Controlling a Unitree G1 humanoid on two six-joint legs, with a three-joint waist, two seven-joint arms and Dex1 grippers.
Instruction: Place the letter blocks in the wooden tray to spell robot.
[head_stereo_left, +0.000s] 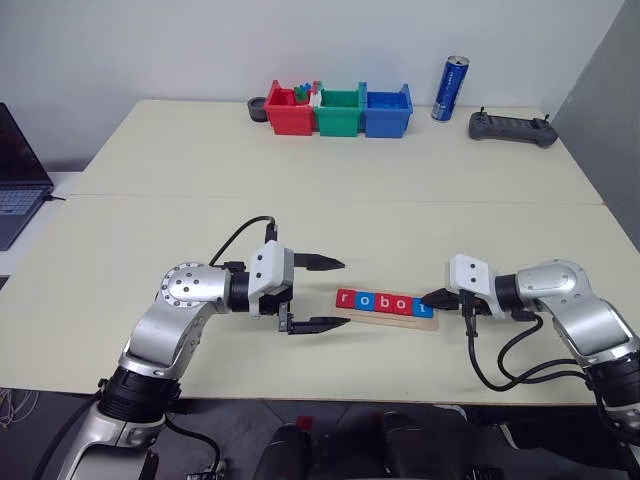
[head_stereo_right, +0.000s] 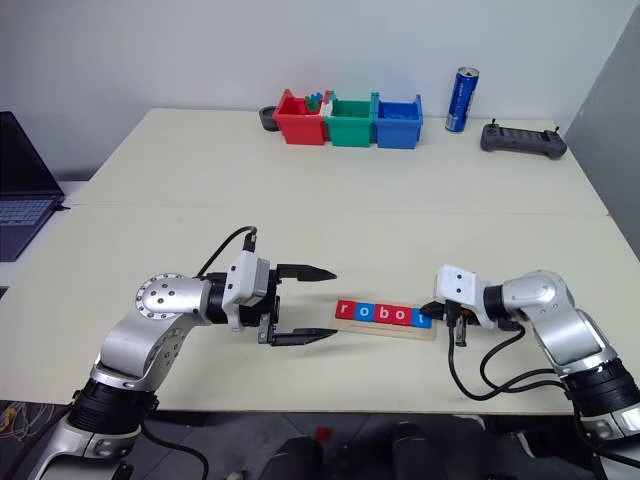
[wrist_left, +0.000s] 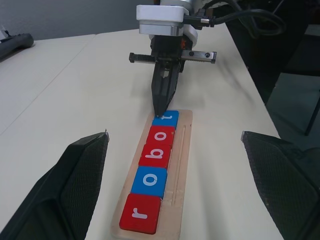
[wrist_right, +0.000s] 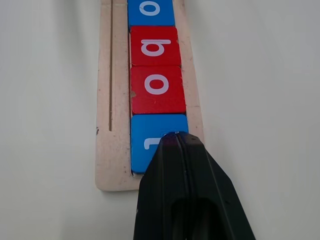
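Observation:
The wooden tray (head_stereo_left: 386, 321) lies near the table's front edge, between my two grippers. Several letter blocks (head_stereo_left: 385, 302) sit in it in one row: red r (wrist_left: 141, 213), blue o (wrist_left: 150, 181), red b (wrist_left: 155, 155), red o (wrist_left: 161, 136), blue t (wrist_left: 168, 120). My right gripper (head_stereo_left: 428, 298) is shut with nothing between its fingers. Its tip rests on the blue t block (wrist_right: 150, 140) at the tray's right end. My left gripper (head_stereo_left: 345, 293) stands open just left of the tray, level with it, holding nothing.
At the table's far edge stand a red bin (head_stereo_left: 288, 112), a green bin (head_stereo_left: 340, 112) and a blue bin (head_stereo_left: 386, 112). A blue can (head_stereo_left: 450, 89) and a black controller (head_stereo_left: 512, 127) are to their right. A laptop (head_stereo_left: 18, 170) sits at the far left.

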